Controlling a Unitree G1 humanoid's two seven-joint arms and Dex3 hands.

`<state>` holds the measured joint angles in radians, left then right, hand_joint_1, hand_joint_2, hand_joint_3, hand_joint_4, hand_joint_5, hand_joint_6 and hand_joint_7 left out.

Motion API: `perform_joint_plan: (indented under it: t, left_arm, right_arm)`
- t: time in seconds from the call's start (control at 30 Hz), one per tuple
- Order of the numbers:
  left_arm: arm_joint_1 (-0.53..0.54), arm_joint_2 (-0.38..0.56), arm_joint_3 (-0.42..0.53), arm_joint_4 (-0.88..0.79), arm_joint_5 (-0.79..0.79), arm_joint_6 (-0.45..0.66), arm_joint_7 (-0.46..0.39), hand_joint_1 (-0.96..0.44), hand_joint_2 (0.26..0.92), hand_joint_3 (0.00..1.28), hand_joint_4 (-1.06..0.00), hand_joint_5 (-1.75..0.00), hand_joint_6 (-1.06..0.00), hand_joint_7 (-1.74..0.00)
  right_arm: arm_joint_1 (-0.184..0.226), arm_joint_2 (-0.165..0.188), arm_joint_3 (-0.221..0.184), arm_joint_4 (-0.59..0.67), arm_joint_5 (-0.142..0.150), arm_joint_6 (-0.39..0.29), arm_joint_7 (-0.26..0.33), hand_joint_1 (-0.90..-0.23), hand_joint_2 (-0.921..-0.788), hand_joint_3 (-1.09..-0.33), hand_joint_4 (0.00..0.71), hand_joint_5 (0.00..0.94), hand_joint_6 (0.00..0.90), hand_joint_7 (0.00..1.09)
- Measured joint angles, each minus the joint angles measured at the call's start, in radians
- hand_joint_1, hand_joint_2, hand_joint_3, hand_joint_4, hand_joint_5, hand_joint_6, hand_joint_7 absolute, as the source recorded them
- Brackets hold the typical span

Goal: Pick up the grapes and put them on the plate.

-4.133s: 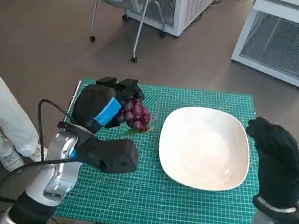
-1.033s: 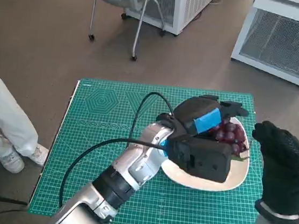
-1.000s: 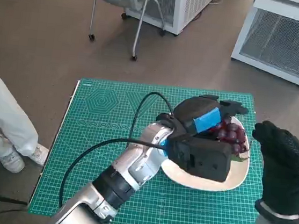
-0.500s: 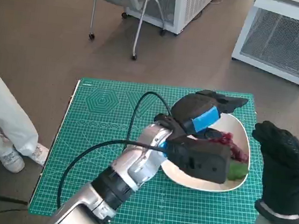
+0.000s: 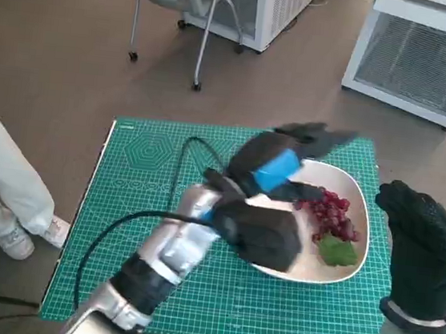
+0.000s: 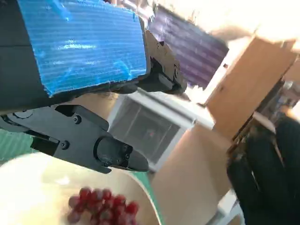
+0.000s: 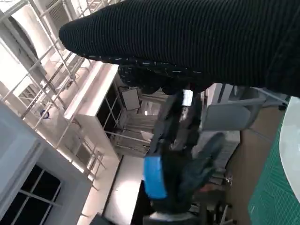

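Lying on the white rounded ceramic plate (image 5: pixel 353 258) by the green cutting mat's (image 5: pixel 146 207) right edge: dark red grape bunch (image 5: pixel 332 214). Hovering above w/ fingers spread, holding nothing: left hand (image 5: pixel 275 169). Idling off-mat, fingers together and curled: right gloved hand (image 5: pixel 419 246). Placing prob. done; next, clearing arm w/o nudging the plate.

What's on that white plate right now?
A bunch of red grapes with a green leaf lies on the plate. The left hand and forearm cover its near-left part.

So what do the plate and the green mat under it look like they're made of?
The plate: white with a smooth, faintly glossy surface, likely ceramic or melamine; the pictures can't settle which. The mat: flat matte green printed with a white grid and shapes, probably a vinyl or rubber cutting mat.
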<state>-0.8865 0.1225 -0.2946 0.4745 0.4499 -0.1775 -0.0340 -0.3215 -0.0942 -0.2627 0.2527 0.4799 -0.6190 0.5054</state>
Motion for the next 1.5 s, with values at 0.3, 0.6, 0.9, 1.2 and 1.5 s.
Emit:
perform_joint_plan:
  t: [0.3,0.6,0.9,1.2,1.5]
  left_arm:
    - [0.122,0.09,0.194,-0.024,-0.324,-0.156,-0.144,-0.47,0.921,0.2,-0.4,-0.01,-0.43,0.0]
    - [0.261,0.102,0.355,-0.104,-0.699,-0.114,-0.362,-0.41,0.921,0.25,-0.41,-0.01,-0.4,0.0]
    - [0.437,0.102,0.444,-0.25,-0.893,-0.053,-0.478,-0.33,0.921,0.26,-0.4,0.0,-0.38,0.0]
    - [0.519,0.1,0.448,-0.295,-0.881,-0.053,-0.499,-0.29,0.921,0.27,-0.37,0.0,-0.36,0.0]
    - [0.564,0.077,0.448,-0.309,-0.882,-0.053,-0.5,-0.24,0.921,0.28,-0.37,0.0,-0.37,-0.01]
  right_arm:
    - [0.003,-0.001,0.002,-0.01,0.001,0.0,0.0,-0.383,-0.921,-0.585,0.609,0.128,0.256,0.82]
    - [0.002,0.003,0.011,-0.021,-0.007,0.001,-0.006,-0.386,-0.921,-0.584,0.608,0.131,0.258,0.82]
    - [0.008,0.017,0.026,-0.03,-0.015,0.012,-0.032,-0.387,-0.921,-0.585,0.607,0.134,0.259,0.82]
    - [0.01,0.022,0.036,-0.035,-0.016,0.019,-0.034,-0.388,-0.921,-0.586,0.605,0.138,0.258,0.82]
    - [0.016,0.018,0.035,-0.041,-0.014,0.033,-0.034,-0.393,-0.921,-0.586,0.602,0.142,0.255,0.83]
